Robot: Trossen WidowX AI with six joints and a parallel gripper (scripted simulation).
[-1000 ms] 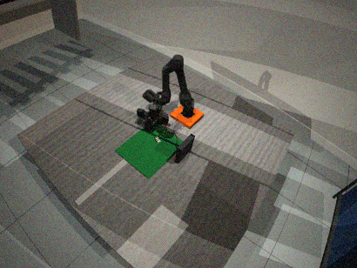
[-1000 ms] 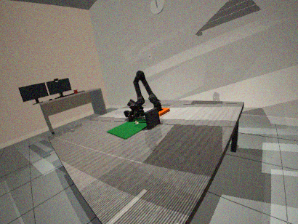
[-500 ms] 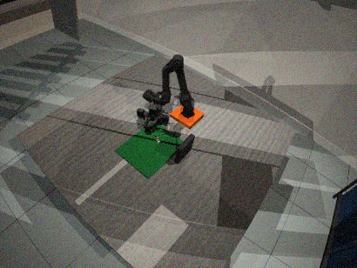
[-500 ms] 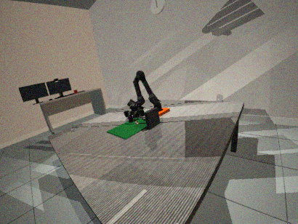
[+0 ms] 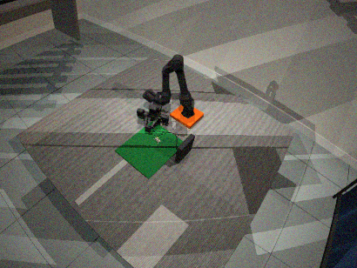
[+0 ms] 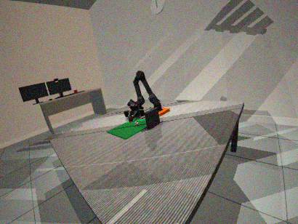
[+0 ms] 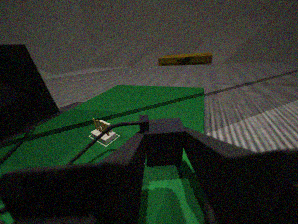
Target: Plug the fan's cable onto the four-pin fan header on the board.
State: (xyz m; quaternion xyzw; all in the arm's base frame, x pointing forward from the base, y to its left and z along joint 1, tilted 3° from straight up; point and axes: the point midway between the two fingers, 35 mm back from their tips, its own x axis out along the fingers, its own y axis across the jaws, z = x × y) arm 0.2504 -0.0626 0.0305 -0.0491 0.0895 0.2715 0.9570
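Note:
The green board (image 5: 148, 163) (image 6: 123, 134) (image 7: 170, 102) lies flat on the table. The small pale fan header (image 5: 158, 139) (image 6: 137, 123) (image 7: 105, 136) stands on it, its pins upright in the wrist view. The fan (image 5: 185, 149) (image 6: 152, 118) (image 7: 22, 85) is a dark upright slab at the board's edge. My gripper (image 5: 150, 129) (image 7: 162, 133) is shut on the dark plug (image 7: 165, 125), low over the board, to the right of the header in the wrist view and apart from it. The black cable (image 7: 90, 145) leaves the plug and arches past the header. The plug's underside is hidden.
The arm's base stands on an orange plate (image 5: 190, 123) (image 6: 164, 112) behind the board. A yellow bar (image 7: 185, 60) shows beyond the board in the wrist view. The fan rises close beside the board, on the left in the wrist view.

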